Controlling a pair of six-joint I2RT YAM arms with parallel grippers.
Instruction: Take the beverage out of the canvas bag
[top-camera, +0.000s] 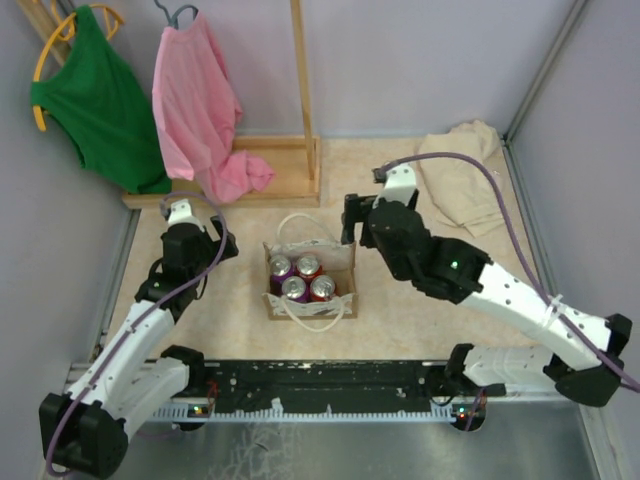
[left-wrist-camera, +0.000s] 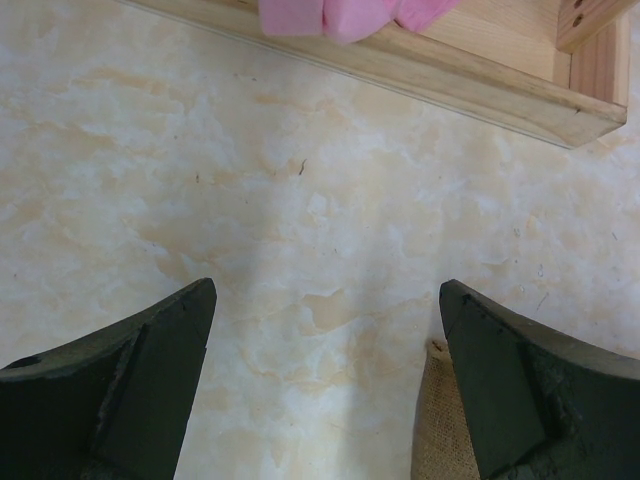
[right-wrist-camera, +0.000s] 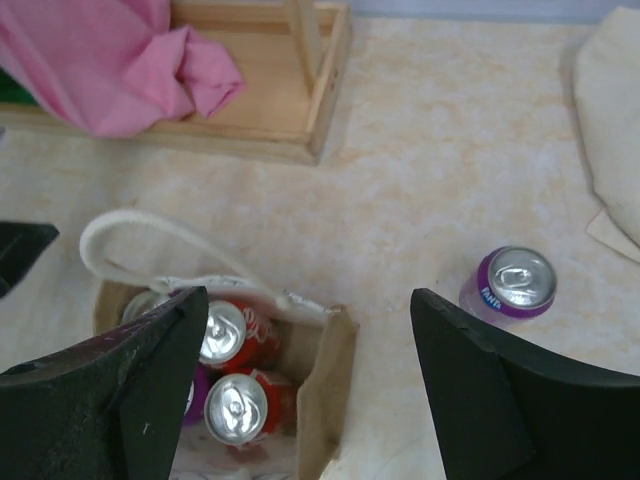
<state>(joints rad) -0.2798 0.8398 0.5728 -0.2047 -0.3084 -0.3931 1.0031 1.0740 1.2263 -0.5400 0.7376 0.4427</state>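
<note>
canvas bag (top-camera: 345, 258): mid-table, between the two arms, upright, mouth open. One white rope handle (right-wrist-camera: 150, 235) lies over the far rim, the other droops over the near wall.
cans in bag (top-camera: 309, 267): four visible from above, two purple and two red, standing on end, tops up, packed together.
purple can (right-wrist-camera: 510, 283): Fanta label, upright on the table (top-camera: 400, 330), outside the bag on its right side, apart from it. Hidden under the right arm in the top view.
right gripper (right-wrist-camera: 308, 300): hovers over the bag's far-right corner. Jaws spread wide, nothing between them. The purple can sits outside the fingers, further right.
left gripper (left-wrist-camera: 327, 288): left of the bag, over bare table. Jaws spread, nothing held.
tan weave (left-wrist-camera: 440, 430): next to the left gripper's right finger; probably the bag's corner, too little in view to be sure.
wooden rack base (top-camera: 270, 170): behind the bag, at the back wall.
pink garment (top-camera: 200, 110): on a hanger, hem bunched on the rack base.
green garment (top-camera: 100, 100): hanging left of the pink one.
beige cloth (top-camera: 465, 180): crumpled in the far-right corner.
</note>
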